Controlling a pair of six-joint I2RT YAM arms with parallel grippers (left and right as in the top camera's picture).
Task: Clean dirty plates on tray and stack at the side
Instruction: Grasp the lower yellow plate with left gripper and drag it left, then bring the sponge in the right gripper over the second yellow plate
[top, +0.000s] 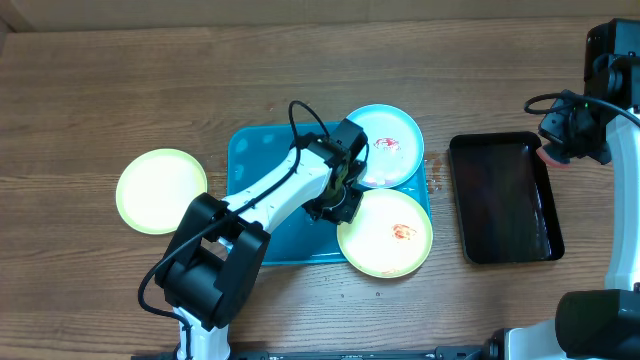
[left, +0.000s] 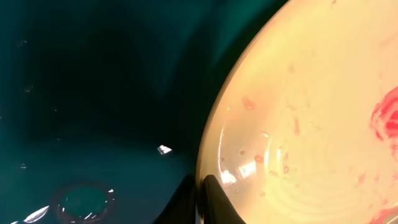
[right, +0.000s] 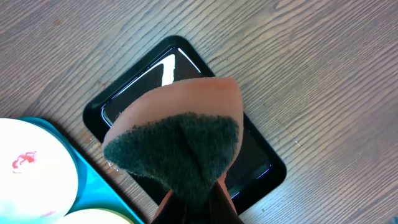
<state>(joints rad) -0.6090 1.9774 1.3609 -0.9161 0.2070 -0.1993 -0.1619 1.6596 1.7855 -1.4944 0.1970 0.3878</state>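
Note:
The turquoise tray lies at the table's centre. A pale blue plate with a red smear rests on its far right corner. A yellow-green plate with a red smear overlaps its near right corner. A second yellow-green plate lies on the table to the left and looks clean. My left gripper is over the tray; in the left wrist view its fingers are shut on the smeared yellow-green plate's rim. My right gripper is shut on a pink and dark green sponge.
A black rectangular tray lies right of the turquoise tray; the right gripper hovers by its far right corner. In the right wrist view the black tray is under the sponge. Red specks dot the wood between the trays.

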